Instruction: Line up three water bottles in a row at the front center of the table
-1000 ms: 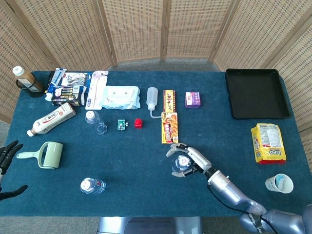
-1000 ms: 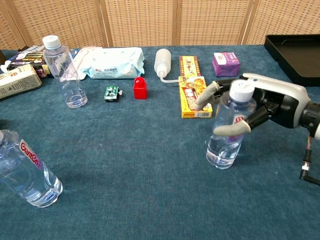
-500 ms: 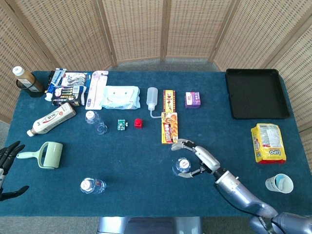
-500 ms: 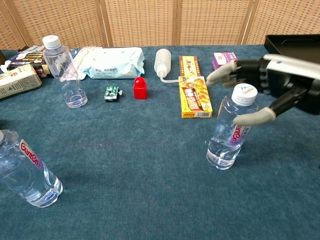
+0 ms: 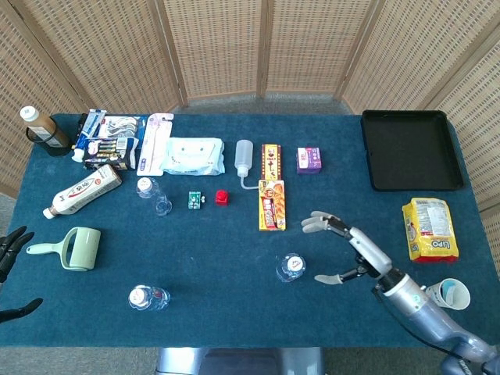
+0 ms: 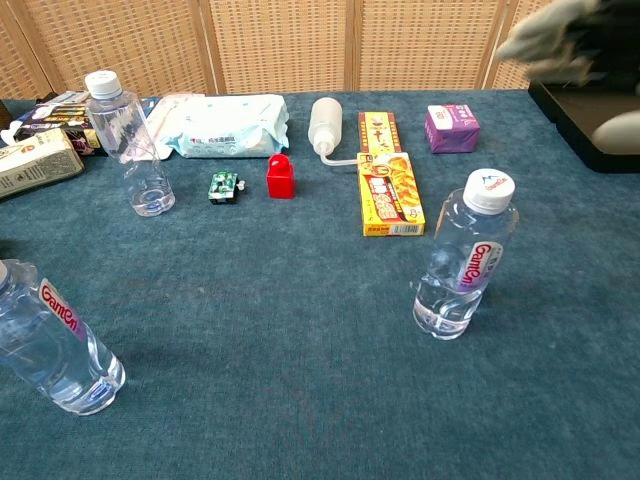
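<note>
Right hand (image 5: 344,250) is spread wide and holds nothing; a water bottle (image 5: 291,267) stands upright just to its left, clear of the fingers, near the front center of the table (image 5: 219,250). That looks like one bottle placed. Two left: a second bottle (image 5: 147,298) stands well to the left of that hand at the front-left, and a third bottle (image 5: 145,188) is far off to its left and further back, beside a small green item (image 5: 194,201) and a red block (image 5: 222,197). Left hand (image 5: 12,258) sits at the far left table edge, fingers apart, nothing visibly in it, mostly out of frame. Judging by this, roughly a third done; the other two bottles need to come in beside the first. Bottles are clear plastic with white caps; chest view shows the placed one (image 6: 463,255) and the front-left one (image 6: 50,335) with water in them and a red-lettered label, the rear one (image 6: 128,140) looking nearly empty and unlabeled.
</note>
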